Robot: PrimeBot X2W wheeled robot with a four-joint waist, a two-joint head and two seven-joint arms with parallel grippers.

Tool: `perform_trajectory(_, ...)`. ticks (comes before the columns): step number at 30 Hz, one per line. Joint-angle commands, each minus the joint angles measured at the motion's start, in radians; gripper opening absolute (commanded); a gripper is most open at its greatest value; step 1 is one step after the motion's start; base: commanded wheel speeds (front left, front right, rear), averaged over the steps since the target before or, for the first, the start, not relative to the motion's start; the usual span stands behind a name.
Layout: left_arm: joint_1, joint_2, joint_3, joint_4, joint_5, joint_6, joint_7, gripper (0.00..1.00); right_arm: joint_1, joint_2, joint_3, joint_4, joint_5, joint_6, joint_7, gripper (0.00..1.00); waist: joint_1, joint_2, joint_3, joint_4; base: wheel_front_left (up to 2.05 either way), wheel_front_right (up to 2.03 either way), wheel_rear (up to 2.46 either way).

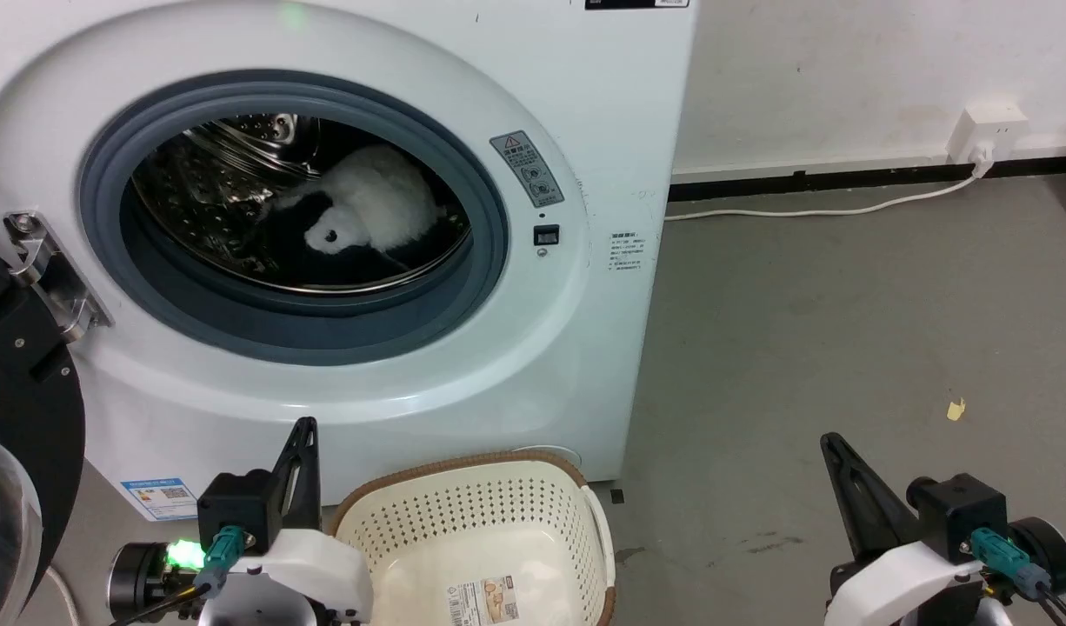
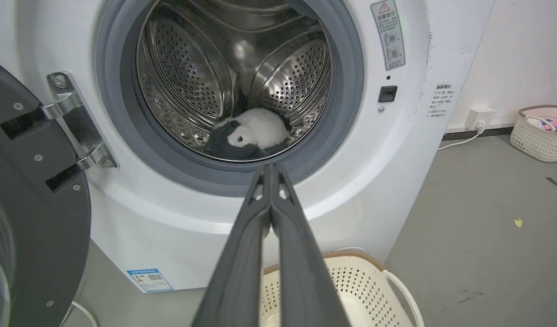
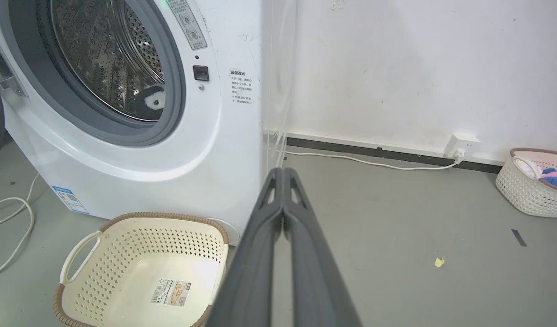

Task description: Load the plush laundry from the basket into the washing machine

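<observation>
The plush laundry (image 1: 368, 213), a fluffy white and black toy, lies inside the steel drum of the washing machine (image 1: 585, 130), whose door (image 1: 20, 417) hangs open at the left. It also shows in the drum as the plush laundry (image 2: 253, 131) and the plush laundry (image 3: 152, 101). The cream basket (image 1: 489, 522) stands on the floor in front of the washer with just a label sticker inside. My left gripper (image 1: 305, 428) is shut and holds nothing, left of the basket. My right gripper (image 1: 829, 442) is shut and holds nothing, over bare floor at the right.
A white cable (image 1: 811, 209) runs along the wall to a socket (image 1: 985, 130). A second basket (image 3: 533, 186) with clothes sits at the far right by the wall. A small yellow scrap (image 1: 956, 409) lies on the grey floor. A white cord (image 3: 15, 218) loops left of the washer.
</observation>
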Motion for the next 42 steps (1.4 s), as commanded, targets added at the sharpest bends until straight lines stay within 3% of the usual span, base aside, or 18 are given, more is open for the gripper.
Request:
perform_trajectory(1,0.018,0.0,0.002,-0.004,0.002,-0.006,0.0,0.0,-0.012,0.002,0.0,-0.004,-0.008,-0.001,0.001,0.0,0.0,-0.0001,0.0,0.0,0.0,0.0,0.0)
perform_trajectory(42,0.018,0.0,0.002,-0.004,0.002,-0.006,0.0,0.0,-0.012,0.002,0.0,-0.004,-0.008,-0.001,0.001,0.0,0.0,-0.0001,0.0,0.0,0.0,0.0,0.0)
